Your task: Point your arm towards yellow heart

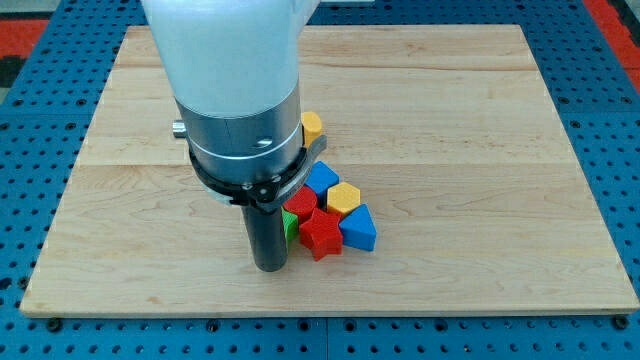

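My tip [270, 267] rests on the wooden board [480, 150], just left of a tight cluster of blocks. A green block [291, 224] touches the rod's right side. To its right are a red star [321, 236] and a red block [301, 204]. A blue block [322, 178], a yellow hexagon [343, 197] and a blue triangular block [359, 229] lie further right. Another yellow block [312, 126] peeks out from behind the arm's body, above the cluster. It is mostly hidden and I cannot tell its shape.
The arm's wide white and metal body [235, 100] covers the middle of the board and hides whatever lies behind it. A blue perforated table [610, 100] surrounds the board.
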You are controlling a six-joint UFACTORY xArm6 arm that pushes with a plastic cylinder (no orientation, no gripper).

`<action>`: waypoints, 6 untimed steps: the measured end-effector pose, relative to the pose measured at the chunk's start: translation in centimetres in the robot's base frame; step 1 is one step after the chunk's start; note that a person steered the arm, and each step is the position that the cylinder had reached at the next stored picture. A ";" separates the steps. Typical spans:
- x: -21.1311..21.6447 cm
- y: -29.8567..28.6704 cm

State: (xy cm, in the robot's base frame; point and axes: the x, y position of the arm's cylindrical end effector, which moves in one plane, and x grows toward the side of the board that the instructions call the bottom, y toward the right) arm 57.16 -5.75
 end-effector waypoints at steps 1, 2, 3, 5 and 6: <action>1.7 -5.0; -1.8 -9.5; -9.1 -12.4; -23.5 -4.9; -26.3 -1.8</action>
State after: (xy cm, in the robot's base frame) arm 30.90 -7.58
